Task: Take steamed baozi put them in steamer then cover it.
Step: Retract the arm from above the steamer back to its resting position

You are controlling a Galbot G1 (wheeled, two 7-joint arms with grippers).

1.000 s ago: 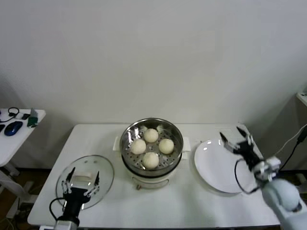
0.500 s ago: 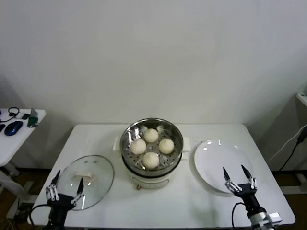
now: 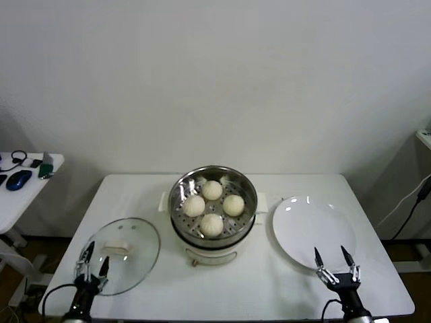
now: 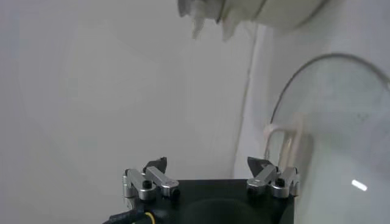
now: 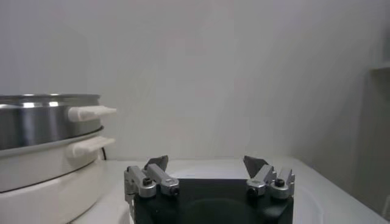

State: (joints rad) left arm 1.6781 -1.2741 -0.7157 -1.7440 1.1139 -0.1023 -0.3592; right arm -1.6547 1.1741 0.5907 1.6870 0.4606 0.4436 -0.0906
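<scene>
a: head view: four buns [image 3: 212,206] sit in the steamer [image 3: 213,176], table [image 3: 269,282] centre. lid [image 3: 138,237] lies beside it, uncovered.
b: left gripper [image 3: 93,267] at lid's near edge, right gripper [image 3: 336,264] at plate [image 3: 296,222] edge, both spread, nothing held.

A white table [image 3: 269,282] fills the middle. A flat white plate [image 3: 314,232] lies on it at about four o'clock. At nine o'clock a small white side table [image 3: 13,198] carries a blue mouse [image 3: 19,179], a dark cable [image 3: 15,159] and a green item [image 3: 45,169].
</scene>
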